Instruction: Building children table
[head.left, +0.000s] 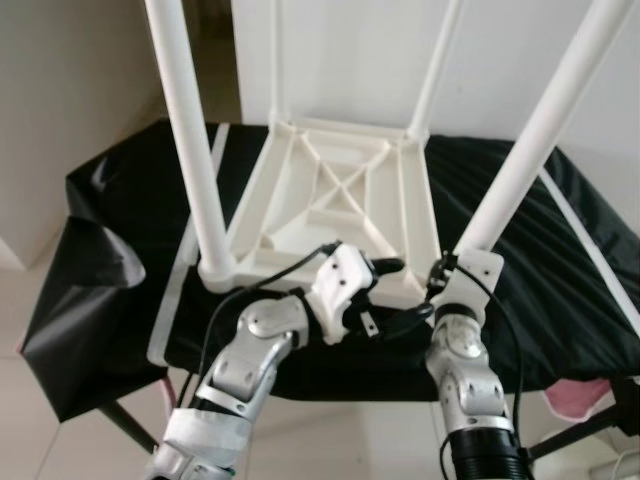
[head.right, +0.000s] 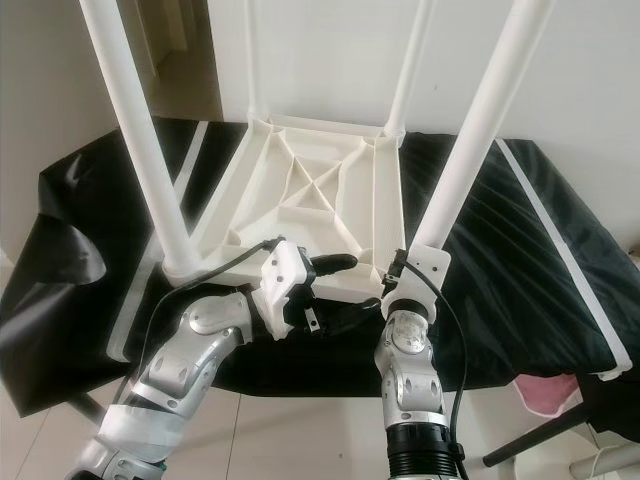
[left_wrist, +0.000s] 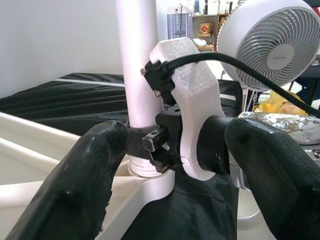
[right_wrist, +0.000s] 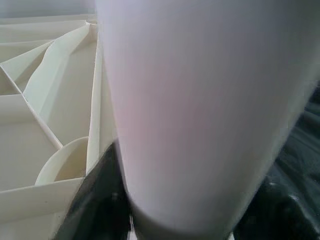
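Black-draped surface (head.left: 560, 230) against a white wall, white children's table (head.left: 345, 200) upside down on it, four legs up.
Right hand (head.left: 462, 262) clamped on base of near right leg (head.left: 525, 150); left hand (head.right: 335, 290) open, empty, beside table's near rim.

All four white plastic table legs run off the top edge; the near right leg (head.left: 545, 125) is one. The right gripper (head.left: 447, 268) sits behind its white wrist housing at that leg's base, fingers hidden. In the right wrist view the leg is a blurred white mass. A pink object (head.right: 545, 392) is cut off by the black-covered counter (head.right: 520, 260).
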